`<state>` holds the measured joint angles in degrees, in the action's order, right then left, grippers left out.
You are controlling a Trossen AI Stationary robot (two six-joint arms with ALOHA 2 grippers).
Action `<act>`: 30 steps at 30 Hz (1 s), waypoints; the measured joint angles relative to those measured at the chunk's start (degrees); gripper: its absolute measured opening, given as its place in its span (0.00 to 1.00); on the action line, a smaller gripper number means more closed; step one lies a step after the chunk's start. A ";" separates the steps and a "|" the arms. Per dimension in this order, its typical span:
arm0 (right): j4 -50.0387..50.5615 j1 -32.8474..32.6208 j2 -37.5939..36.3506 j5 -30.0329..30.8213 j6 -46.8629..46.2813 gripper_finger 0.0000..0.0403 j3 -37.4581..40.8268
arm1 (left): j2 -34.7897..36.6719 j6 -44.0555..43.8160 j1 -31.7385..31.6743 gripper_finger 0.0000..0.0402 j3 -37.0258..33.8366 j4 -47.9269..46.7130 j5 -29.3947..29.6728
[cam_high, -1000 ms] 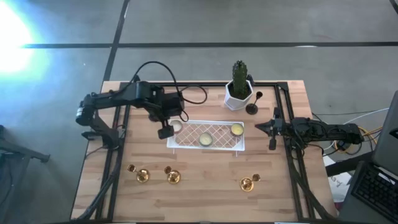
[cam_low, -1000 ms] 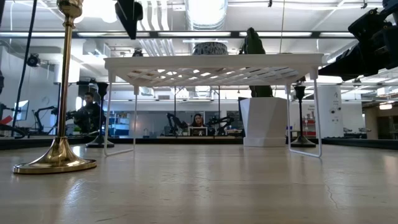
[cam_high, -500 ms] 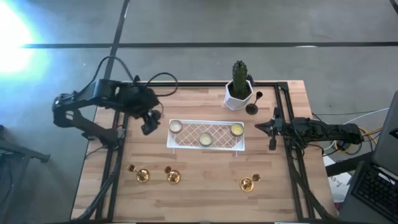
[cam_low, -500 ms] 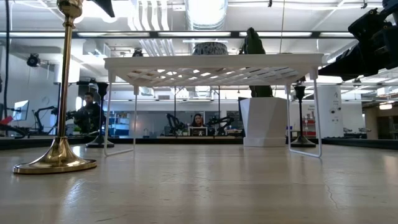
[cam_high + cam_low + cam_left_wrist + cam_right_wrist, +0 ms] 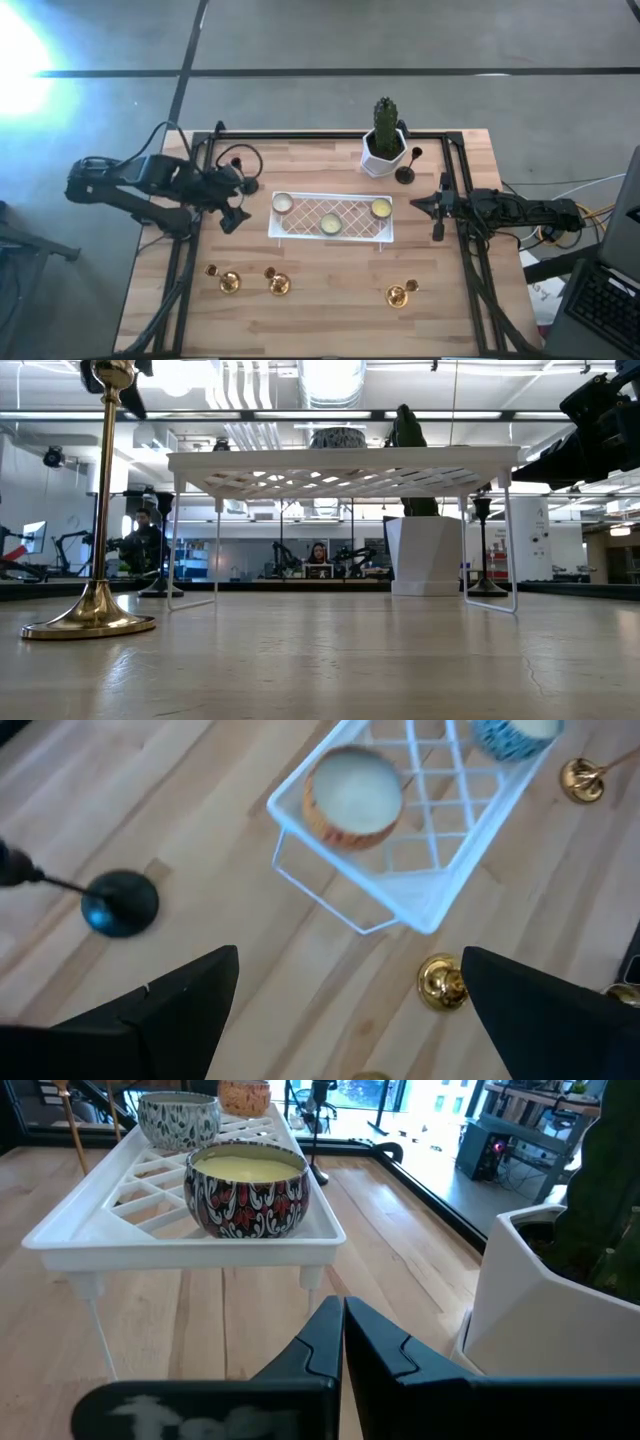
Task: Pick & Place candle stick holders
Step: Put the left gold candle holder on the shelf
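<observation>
The left gripper [image 5: 232, 218] hangs over the table's left side, between the left rail and the white rack [image 5: 330, 236]. Its fingers [image 5: 190, 995] are spread as wide as they go and hold nothing. The right gripper [image 5: 437, 208] is parked just off the rack's right end, fingers pressed together and empty.

Five candle holders are on the table. A black holder [image 5: 237, 161] stands near the far left edge, beyond the left gripper. A second black holder [image 5: 404, 174] stands beside the cactus pot [image 5: 383, 155]. Three brass holders stand along the near edge: the first [image 5: 228, 282], the second [image 5: 277, 284] and the third [image 5: 397, 295] further right.

All five appear upright, stem vertical and cup on top. From above this is hard to confirm for the brass ones, though the low view shows one brass stem [image 5: 105, 500] plainly vertical.

Judgement: the left arm is nearer the left black holder and the two left brass ones, which lie toward the near edge from its gripper. The wrist view shows the black base [image 5: 120, 903] ahead of the open fingers. With the long axis vertical, a grasp should close across the stem from the side.
</observation>
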<state>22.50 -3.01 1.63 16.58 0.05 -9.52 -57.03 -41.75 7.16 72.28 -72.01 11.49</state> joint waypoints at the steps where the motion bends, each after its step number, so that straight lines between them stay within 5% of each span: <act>1: -0.01 -0.01 0.02 0.02 0.00 0.02 0.00 | 0.56 -0.65 0.23 0.97 -0.78 0.02 0.06; 11: 0.00 -0.02 0.00 0.00 0.00 0.02 0.00 | 2.75 -3.74 7.65 0.97 -3.33 2.47 2.23; 17: 0.00 -0.01 0.00 0.02 0.00 0.02 0.00 | 2.75 -6.60 19.48 0.97 -3.33 4.14 10.82; 25: -0.01 -0.02 0.02 0.00 -0.01 0.02 0.00 | 2.72 -12.39 37.31 0.97 -3.46 4.10 29.20; 30: 0.00 0.00 0.00 0.00 -0.02 0.02 0.00 | 2.28 -19.30 45.28 0.97 -5.97 4.15 33.16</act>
<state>22.50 -3.01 1.63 16.58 0.04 -9.52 -54.75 -61.05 52.44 66.31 -67.86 44.65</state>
